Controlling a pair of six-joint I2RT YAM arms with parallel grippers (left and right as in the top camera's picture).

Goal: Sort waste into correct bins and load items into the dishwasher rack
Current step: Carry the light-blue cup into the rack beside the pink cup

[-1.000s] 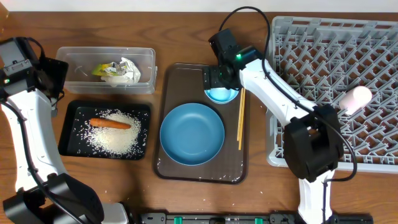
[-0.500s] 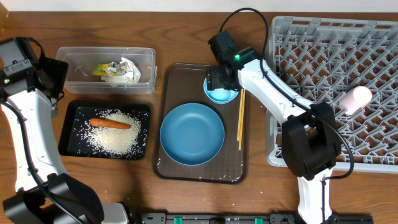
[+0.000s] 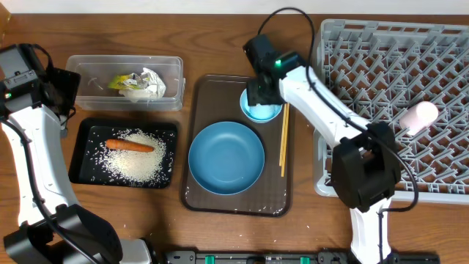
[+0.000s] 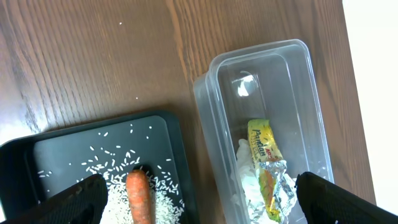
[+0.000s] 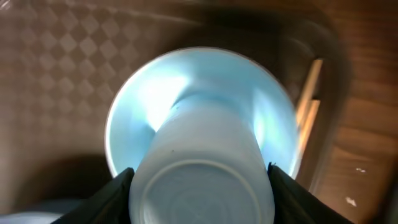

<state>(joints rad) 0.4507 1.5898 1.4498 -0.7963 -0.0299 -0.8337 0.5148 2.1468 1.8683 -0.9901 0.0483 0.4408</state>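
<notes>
My right gripper is over the light blue cup at the far end of the brown serving tray. In the right wrist view both fingers press the sides of the small white cup, whose base faces the camera, so the gripper is shut on it. The blue bowl and the chopsticks lie on the tray. A small pink cup lies in the grey rack. My left gripper is open and empty above the carrot, rice, wrapper and paper.
The clear tub holds the paper and the wrapper. The black tray holds the carrot on the rice. The brown serving tray sits between the bins and the rack. Bare wood lies along the front edge.
My right gripper has shifted slightly toward the far side while over the light blue cup. The left arm has not moved.
</notes>
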